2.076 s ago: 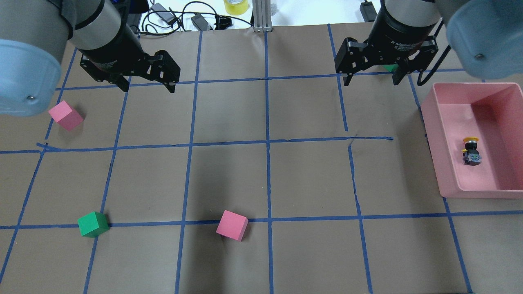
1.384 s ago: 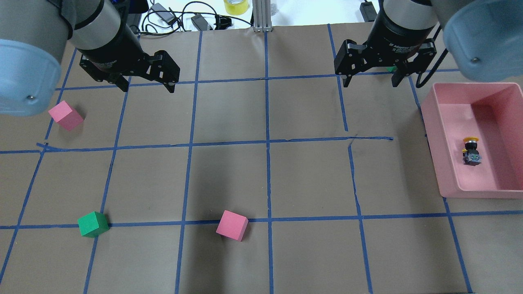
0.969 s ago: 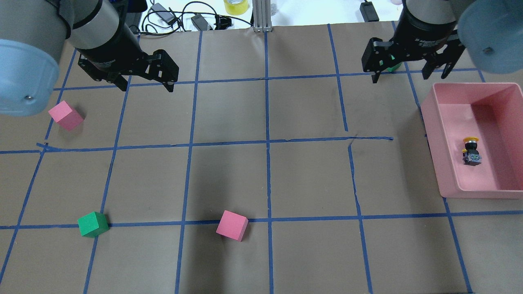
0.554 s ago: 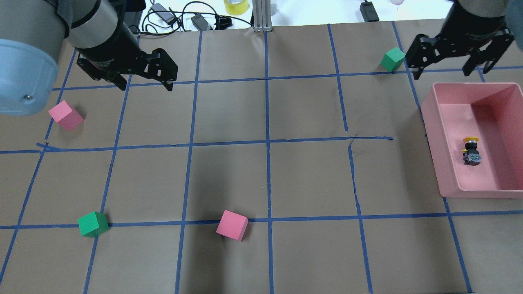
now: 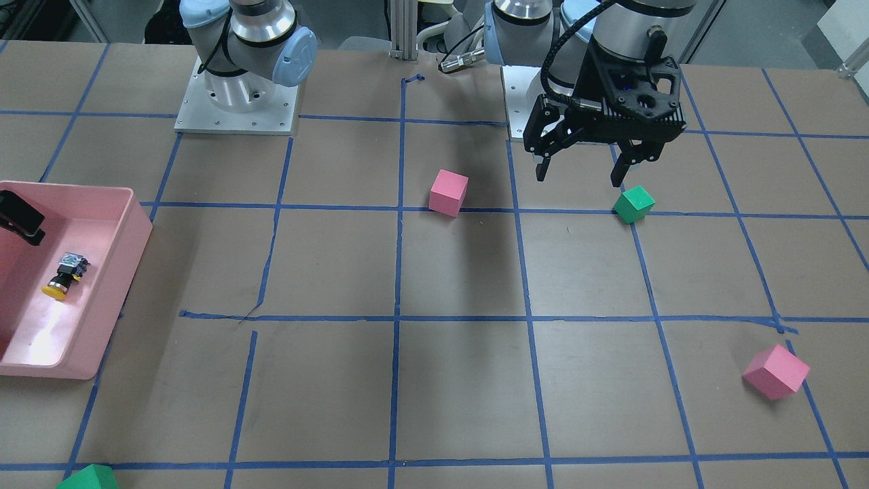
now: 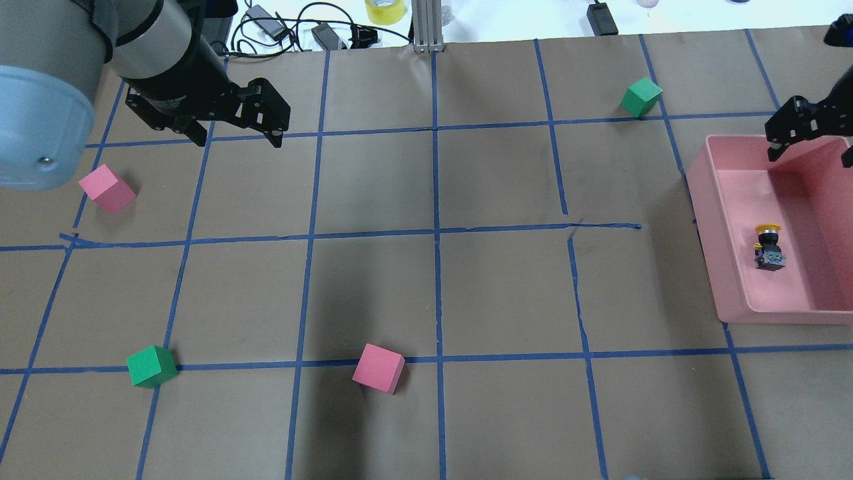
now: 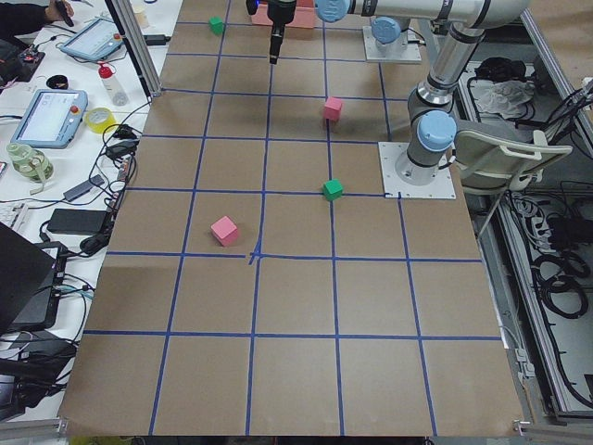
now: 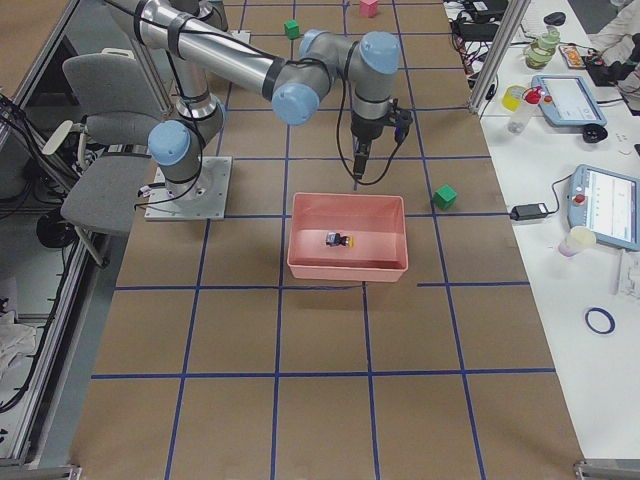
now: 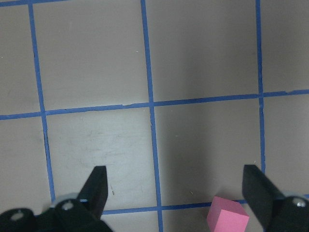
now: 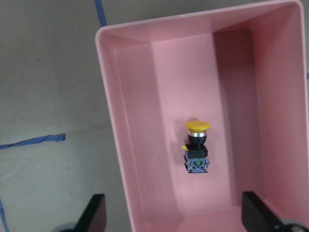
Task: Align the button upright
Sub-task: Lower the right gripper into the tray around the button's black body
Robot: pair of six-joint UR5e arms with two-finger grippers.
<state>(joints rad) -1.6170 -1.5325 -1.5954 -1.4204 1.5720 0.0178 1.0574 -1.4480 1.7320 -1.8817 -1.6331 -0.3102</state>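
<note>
The button [image 6: 768,247] lies on its side on the floor of the pink bin [image 6: 708,227], yellow cap toward the table's far side. It also shows in the right wrist view [image 10: 197,145] and the front view [image 5: 62,276]. My right gripper [image 6: 816,137] is open and empty. It hangs above the bin's far end, partly cut by the frame edge, with its fingers [image 10: 94,212] wide apart. My left gripper [image 6: 236,137] is open and empty over bare paper at the far left, with a pink cube [image 9: 227,216] just below it in its wrist view.
A green cube [image 6: 641,97] sits left of the right gripper near the far edge. A pink cube [image 6: 106,189] lies at the left, and a green cube [image 6: 152,366] and a pink cube [image 6: 378,368] lie near the front. Cables lie past the far edge.
My right gripper has moved right from the far middle to above the bin's far end, uncovering the green cube. The left gripper and the button have stayed put.
</note>
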